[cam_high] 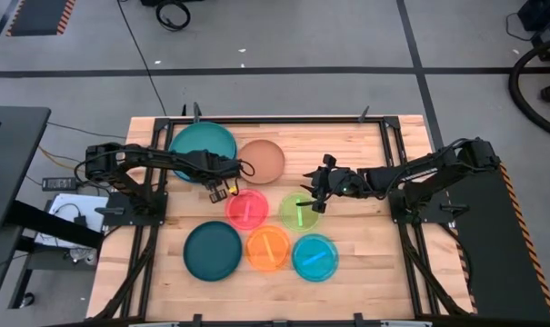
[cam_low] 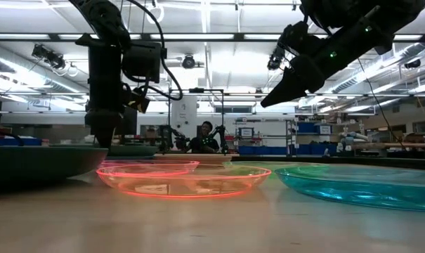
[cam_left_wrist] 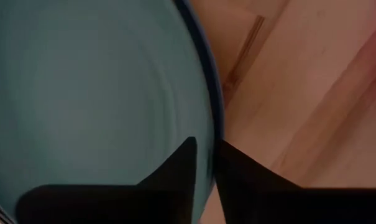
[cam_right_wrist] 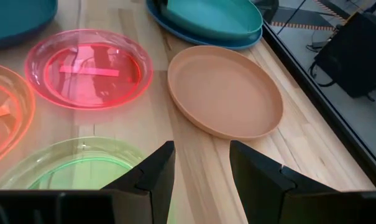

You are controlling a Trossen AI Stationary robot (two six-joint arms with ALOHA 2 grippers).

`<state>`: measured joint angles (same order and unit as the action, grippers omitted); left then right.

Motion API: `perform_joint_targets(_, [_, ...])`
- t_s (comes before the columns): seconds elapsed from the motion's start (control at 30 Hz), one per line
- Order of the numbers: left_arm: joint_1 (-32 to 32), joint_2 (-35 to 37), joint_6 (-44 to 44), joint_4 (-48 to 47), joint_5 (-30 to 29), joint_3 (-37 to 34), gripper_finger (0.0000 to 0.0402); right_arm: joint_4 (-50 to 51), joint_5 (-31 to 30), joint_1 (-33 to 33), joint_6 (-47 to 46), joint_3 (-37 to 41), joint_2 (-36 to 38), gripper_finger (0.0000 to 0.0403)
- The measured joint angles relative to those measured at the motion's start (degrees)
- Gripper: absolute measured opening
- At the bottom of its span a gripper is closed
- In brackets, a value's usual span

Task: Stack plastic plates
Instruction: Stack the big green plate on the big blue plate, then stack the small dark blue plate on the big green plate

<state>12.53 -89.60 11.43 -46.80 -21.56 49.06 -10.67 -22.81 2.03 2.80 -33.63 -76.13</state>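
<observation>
A large teal plate (cam_high: pixel 202 143) lies on a blue plate (cam_right_wrist: pixel 237 41) at the far left, with a tan plate (cam_high: pixel 261 161) beside it. The pink (cam_high: pixel 247 208), green (cam_high: pixel 299 211), orange (cam_high: pixel 268 248), light blue (cam_high: pixel 315 257) and dark teal (cam_high: pixel 213 250) plates lie flat on the table nearer the front. My left gripper (cam_high: pixel 217 189) is at the teal plate's near right rim, slightly open and opening. My right gripper (cam_high: pixel 313 193) is open and empty, above the table between the green and tan plates (cam_right_wrist: pixel 202 168). My left gripper has the teal plate's rim (cam_left_wrist: pixel 207 146) between its two fingers, one finger over the plate's inside and one outside over the table. The fingers come from above, pointing down. Whether the blue plate's edge (cam_left_wrist: pixel 216 93) is also between the fingers, I cannot tell.
A black frame (cam_high: pixel 384 136) runs along the table's sides. Bare wood (cam_high: pixel 365 263) shows to the right of the light blue plate. A person (cam_low: pixel 206 137) sits far behind the table in the low view.
</observation>
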Motion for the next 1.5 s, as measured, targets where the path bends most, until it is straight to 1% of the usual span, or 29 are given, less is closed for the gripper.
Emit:
perform_joint_targets(0.13, [0.0, 0.5, 1.0, -1.0, 0.0, 0.3, 0.0110, -0.1, 0.0, -0.8, 0.3, 0.0, 0.0, 0.0164])
perform_joint_targets(0.3, [-1.2, 0.5, 1.0, -7.0, 0.2, 4.1, 0.0157, -0.1, 1.5, -2.4, 0.9, 0.0, 0.0, 0.0164])
perform_joint_targets(0.47, [-4.5, 0.5, -4.9, -6.6, 0.2, 7.6, 0.0166, -0.1, 3.9, -4.1, 2.0, 0.0, 0.0, 0.0164])
perform_joint_targets(0.67, [-8.8, 0.5, -16.1, -0.3, 0.2, 7.7, 0.0166, -0.9, 5.8, -5.1, 3.4, 0.0, 0.0, 0.0164])
perform_joint_targets(0.7, [-9.2, 0.5, -17.4, 0.5, 0.2, 7.7, 0.0166, -1.1, 6.1, -5.2, 3.5, 0.0, 0.0, 0.0164])
perform_joint_targets(0.77, [-10.5, 0.5, -17.3, 1.9, 0.3, 7.7, 0.0166, -1.3, 6.3, -5.2, 3.6, 0.0, 0.0, 0.0164])
perform_joint_targets(0.87, [-12.4, 0.4, -15.1, 2.6, 2.4, 7.9, 0.0166, -1.6, 6.4, -5.2, 4.0, 0.0, 0.0, 0.0164])
perform_joint_targets(0.97, [-14.7, 0.4, -12.9, 2.3, 6.8, 9.1, 0.0166, -3.4, 6.1, -5.2, 5.0, 0.0, 0.0, 0.0164])
perform_joint_targets(1.1, [-18.0, 0.4, -6.5, 0.2, 10.6, 12.6, 0.0166, -5.1, 6.0, -5.6, 7.7, 0.0, 0.0, 0.0164])
perform_joint_targets(1.27, [-22.7, 0.4, 7.4, -5.8, 19.2, 17.0, 0.0166, -5.2, 5.9, -7.8, 9.9, 0.0, 0.0, 0.0164])
perform_joint_targets(1.4, [-29.0, 0.4, 19.9, -7.3, 24.6, 18.4, 0.0165, -7.3, 6.0, -10.4, 10.9, 0.0, 0.0, 0.0164])
perform_joint_targets(1.5, [-35.0, 0.3, 28.2, -7.2, 26.0, 19.4, 0.0156, -8.2, 7.3, -12.0, 10.9, 0.0, 0.0, 0.0164])
